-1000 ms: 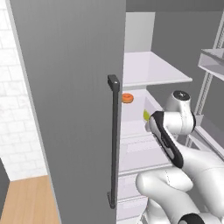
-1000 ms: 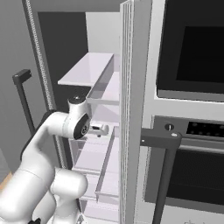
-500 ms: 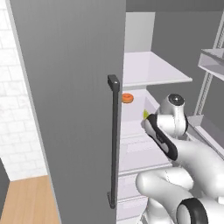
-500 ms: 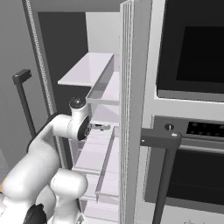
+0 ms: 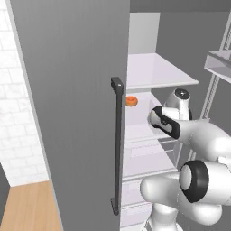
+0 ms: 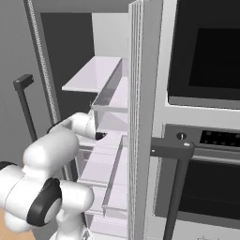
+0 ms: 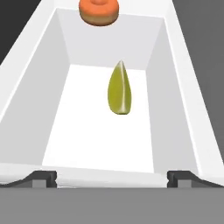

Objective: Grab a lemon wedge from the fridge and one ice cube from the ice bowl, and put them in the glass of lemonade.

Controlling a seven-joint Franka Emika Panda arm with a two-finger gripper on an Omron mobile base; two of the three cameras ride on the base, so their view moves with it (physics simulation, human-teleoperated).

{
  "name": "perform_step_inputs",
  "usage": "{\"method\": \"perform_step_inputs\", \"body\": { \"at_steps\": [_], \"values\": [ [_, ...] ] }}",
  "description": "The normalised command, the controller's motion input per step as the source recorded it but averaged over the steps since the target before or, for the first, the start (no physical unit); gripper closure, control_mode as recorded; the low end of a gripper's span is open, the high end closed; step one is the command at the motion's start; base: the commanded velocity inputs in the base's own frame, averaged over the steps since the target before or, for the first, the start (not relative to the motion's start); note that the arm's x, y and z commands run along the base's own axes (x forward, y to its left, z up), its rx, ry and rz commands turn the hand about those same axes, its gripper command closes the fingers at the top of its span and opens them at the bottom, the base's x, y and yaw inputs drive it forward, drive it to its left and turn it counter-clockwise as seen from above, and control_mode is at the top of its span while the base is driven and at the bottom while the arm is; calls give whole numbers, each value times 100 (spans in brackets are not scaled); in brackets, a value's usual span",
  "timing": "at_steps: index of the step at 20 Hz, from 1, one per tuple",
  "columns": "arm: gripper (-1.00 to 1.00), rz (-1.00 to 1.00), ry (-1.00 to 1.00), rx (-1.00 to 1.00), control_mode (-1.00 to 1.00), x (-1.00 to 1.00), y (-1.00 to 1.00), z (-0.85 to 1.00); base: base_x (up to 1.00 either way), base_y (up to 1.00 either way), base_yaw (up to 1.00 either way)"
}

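The lemon wedge [image 7: 119, 89] is seen lying on the white floor of a fridge [image 5: 72, 113] shelf bin, with an orange round item [image 7: 99, 9] just beyond it (nothing lies between). The gripper [image 7: 112, 178] is held wide open, short of the wedge, gripping nothing.

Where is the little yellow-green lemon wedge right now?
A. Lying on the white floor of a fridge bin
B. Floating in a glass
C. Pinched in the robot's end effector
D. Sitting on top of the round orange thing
A. In the hand view the lemon wedge lies alone on the white floor of the fridge bin, apart from the round orange item on the rim behind it, with the open end effector short of it.
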Motion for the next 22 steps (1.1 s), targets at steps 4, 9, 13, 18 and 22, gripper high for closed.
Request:
{"method": "perform_step_inputs", "body": {
  "at_steps": [4,9,13,18,22],
  "values": [
    [-100,0,1,2,-100,33,-19,-15,0,0,0],
    [-100,0,1,0,-100,30,1,-32,0,0,0],
    [-100,0,0,0,-100,11,16,-9,0,0,0],
    [-100,0,0,0,-100,0,20,0,0,0,0],
    [-100,0,1,0,-100,28,0,-1,0,0,0]
  ]
}}
